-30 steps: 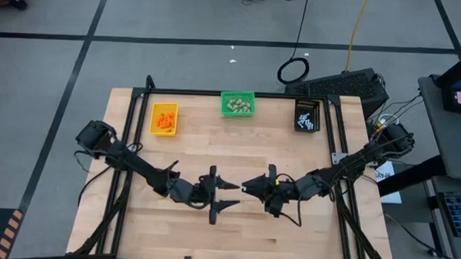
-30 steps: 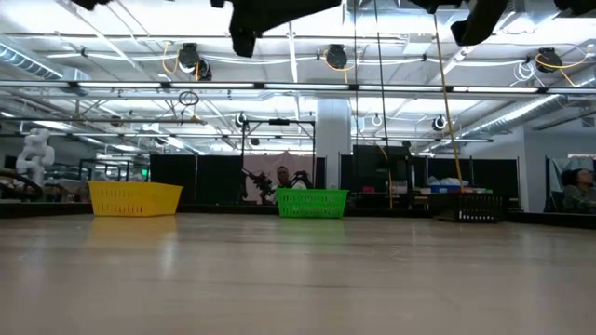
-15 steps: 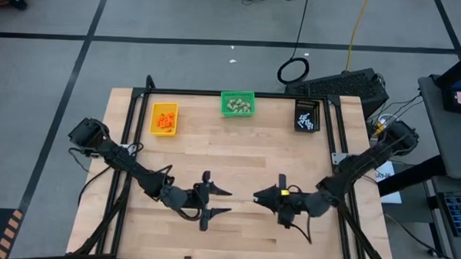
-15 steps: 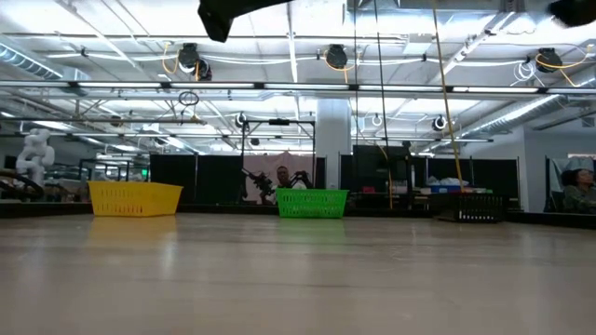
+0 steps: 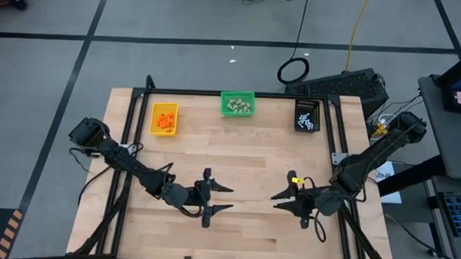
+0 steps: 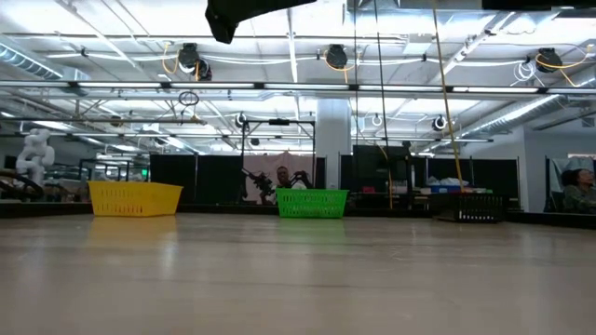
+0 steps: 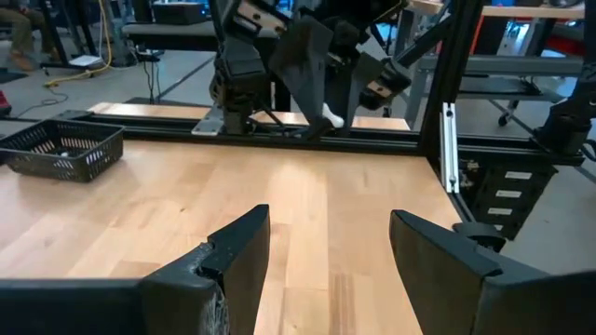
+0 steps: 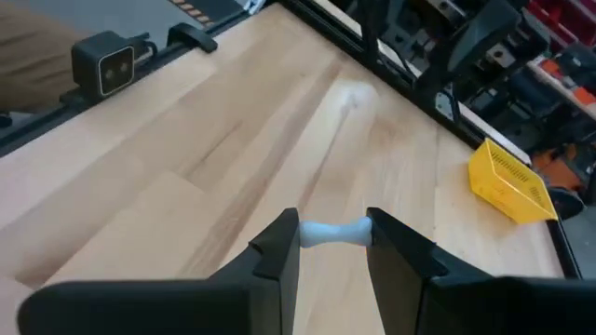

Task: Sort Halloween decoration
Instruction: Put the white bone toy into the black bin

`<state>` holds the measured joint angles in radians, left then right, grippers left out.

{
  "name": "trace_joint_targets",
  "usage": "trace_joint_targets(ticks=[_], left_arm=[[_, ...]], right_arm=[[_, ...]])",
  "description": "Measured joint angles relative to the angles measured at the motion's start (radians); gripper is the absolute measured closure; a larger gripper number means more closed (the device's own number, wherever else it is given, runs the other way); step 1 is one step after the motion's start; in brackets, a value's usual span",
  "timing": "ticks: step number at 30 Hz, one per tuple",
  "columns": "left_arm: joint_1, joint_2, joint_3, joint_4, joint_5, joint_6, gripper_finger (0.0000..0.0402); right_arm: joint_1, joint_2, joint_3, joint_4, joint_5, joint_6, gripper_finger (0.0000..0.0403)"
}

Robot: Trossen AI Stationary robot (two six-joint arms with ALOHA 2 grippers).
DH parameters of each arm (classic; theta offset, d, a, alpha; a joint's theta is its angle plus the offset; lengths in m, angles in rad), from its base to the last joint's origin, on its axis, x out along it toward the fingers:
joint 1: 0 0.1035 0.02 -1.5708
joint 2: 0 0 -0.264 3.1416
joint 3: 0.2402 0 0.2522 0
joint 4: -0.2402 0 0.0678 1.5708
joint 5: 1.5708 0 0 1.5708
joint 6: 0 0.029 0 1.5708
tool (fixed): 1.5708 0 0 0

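Note:
My right gripper hovers over the near right of the table and points toward the table's left. It is shut on a small white stick, a piece of the Halloween decoration. The left wrist view shows that gripper too, with the white piece at its tip. Facing it over the near middle, my left gripper stands open and holds nothing. Orange bits lie in the yellow bin, beige lumps in the green bin, and white sticks in the black bin. My right gripper pinches the white stick between its two fingers, one knobbed end against each finger, so the stick bridges the gap. The fingers come nearly level from the table's right, slanting a little down. The stick is lifted clear of the table.
The three bins stand in a row along the far edge. Black frame rails border the wooden top. A small camera box sits at the near edge. Bare wood lies between the grippers and the bins.
My right gripper has drawn back from the table's middle toward the right and near edges, rolling its wrist as it went, with the white stick still between its fingers. The gap between the two grippers has widened.

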<state>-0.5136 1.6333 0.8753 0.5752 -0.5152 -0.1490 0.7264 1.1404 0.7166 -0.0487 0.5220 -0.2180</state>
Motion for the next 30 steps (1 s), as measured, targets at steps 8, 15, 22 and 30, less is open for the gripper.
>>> trace_joint_targets(ticks=[8, 15, 22, 30], left_arm=[[0.006, 0.000, 0.000, -0.017, 0.002, 0.007, 0.0181], [0.008, 0.000, 0.000, -0.032, 0.006, 0.008, 0.0181], [0.010, 0.000, 0.000, -0.036, 0.006, 0.008, 0.0181], [0.010, 0.000, 0.000, -0.036, 0.006, 0.008, 0.0181]], right_arm=[[-0.041, 0.008, -0.161, 0.327, -0.003, -0.007, 0.0316], [-0.069, 0.007, -0.320, 0.706, 0.000, -0.104, 0.0316], [-0.073, 0.008, -0.331, 0.731, 0.000, -0.180, 0.0316], [-0.073, 0.008, -0.330, 0.731, 0.001, -0.520, 0.0316]])
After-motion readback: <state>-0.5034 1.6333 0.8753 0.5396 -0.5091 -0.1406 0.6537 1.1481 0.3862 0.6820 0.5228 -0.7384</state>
